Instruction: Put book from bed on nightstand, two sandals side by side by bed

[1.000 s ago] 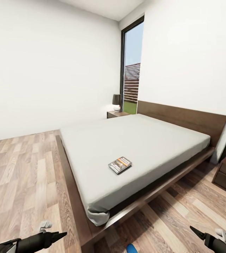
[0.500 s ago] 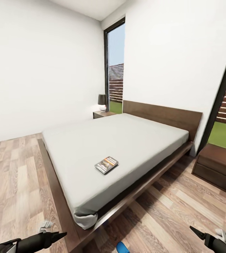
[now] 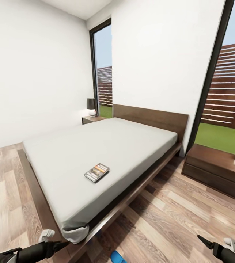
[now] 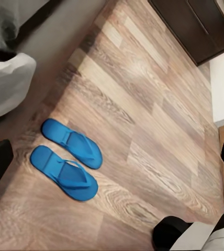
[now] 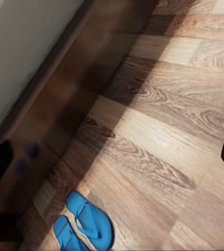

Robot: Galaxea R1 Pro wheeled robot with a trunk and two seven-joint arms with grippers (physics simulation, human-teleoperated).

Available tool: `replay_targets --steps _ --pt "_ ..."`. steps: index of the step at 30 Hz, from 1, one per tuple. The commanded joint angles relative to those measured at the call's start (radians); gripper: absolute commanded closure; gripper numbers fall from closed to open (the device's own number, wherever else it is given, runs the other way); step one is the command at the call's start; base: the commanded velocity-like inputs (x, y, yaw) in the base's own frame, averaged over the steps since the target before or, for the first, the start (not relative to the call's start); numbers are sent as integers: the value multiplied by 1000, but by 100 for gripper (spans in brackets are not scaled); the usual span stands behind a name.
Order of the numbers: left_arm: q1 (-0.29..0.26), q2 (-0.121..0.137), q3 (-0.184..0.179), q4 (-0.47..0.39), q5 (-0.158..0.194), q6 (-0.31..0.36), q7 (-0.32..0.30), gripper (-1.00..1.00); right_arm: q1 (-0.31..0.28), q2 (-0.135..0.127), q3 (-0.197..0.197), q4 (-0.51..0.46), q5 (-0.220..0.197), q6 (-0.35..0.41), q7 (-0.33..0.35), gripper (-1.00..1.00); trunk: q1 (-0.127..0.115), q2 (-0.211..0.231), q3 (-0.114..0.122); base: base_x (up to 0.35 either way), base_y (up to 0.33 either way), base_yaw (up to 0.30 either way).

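The book (image 3: pixel 96 172) lies flat on the bed (image 3: pixel 106 146) near its side edge — thin, light, stiff enough to pinch by an overhanging edge. Both sandals (image 4: pixel 67 157) sit together on the floor. Left claw (image 3: pixel 60 245) and right claw (image 3: pixel 205 241) hang empty; spread I cannot tell.

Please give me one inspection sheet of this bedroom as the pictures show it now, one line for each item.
Surface: wood plank floor; pale mattress of the bed.
Job's things: book lies flat on the mattress near its right edge. Two blue sandals lie side by side on the floor near the bed's foot corner. One nightstand stands right of the bed, another at the far side.
Clutter: a lamp on the far nightstand.
Grippers: left gripper and right gripper low, holding nothing; open or shut unclear.
Cables: nothing seen.
Surroundings: white walls, tall windows.
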Motion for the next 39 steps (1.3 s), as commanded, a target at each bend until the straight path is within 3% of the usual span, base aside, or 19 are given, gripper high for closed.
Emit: replay_targets --steps 1,39 --pt "0 1 -8 -1 9 2 -3 -100 -1 0 -8 2 9 -5 3 -100 0 0 -1 0 0 -271" --pt "0 1 -9 0 9 2 -3 -100 -1 1 -8 1 9 -5 3 -100 0 0 -1 0 0 -266"
